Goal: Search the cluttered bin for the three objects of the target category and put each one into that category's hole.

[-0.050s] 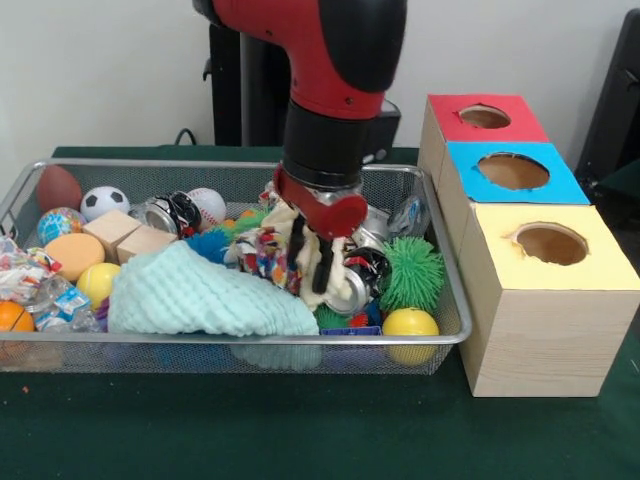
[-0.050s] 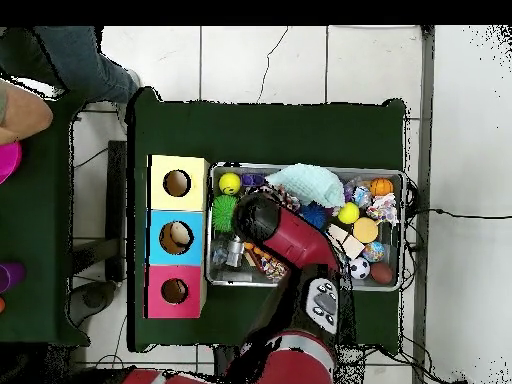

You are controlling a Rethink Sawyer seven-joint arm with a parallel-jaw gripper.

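Green-covered bench (image 1: 300, 430) in front, bare at the near edge. On it, a wire mesh bin (image 1: 250, 340) full of clutter, and just right of the bin a wooden box row with 3 coloured tops: yellow-topped box (image 1: 545, 300) nearest, blue-topped box (image 1: 510, 172) behind it, red-topped box (image 1: 485, 118) farthest, each with 1 round hole.

Along the bin's near wall: an orange ball (image 1: 12, 318) at the left corner, crinkly candy wrappers (image 1: 45, 295) beside it, a mint-green knitted cloth (image 1: 200, 298) spread across the middle, a yellow ball (image 1: 411, 325) at the right.

Further in: a small yellow ball (image 1: 97, 282), an orange disc-shaped toy (image 1: 74, 254), 2 wooden blocks (image 1: 128, 237), a spiky green rubber ball (image 1: 412, 272) on the right.

At mid-bin, the pincer (image 1: 312, 262) down among the clutter, black fingers (image 1: 296, 258) narrowly spread around a patterned rag (image 1: 270, 250) beside a crushed can (image 1: 352, 290); cannot tell whether anything is truly gripped. Red and black arm (image 1: 335, 90) rising above it.

Against the far wall: a brown football-shaped toy (image 1: 58, 187), a mini soccer ball (image 1: 104, 202), another crushed can (image 1: 172, 213), a baseball (image 1: 208, 205).

From overhead, a person's trouser leg (image 2: 85, 62) at the upper left, off the bench.

Target category not evident; none of the bin's items sits in any hole.
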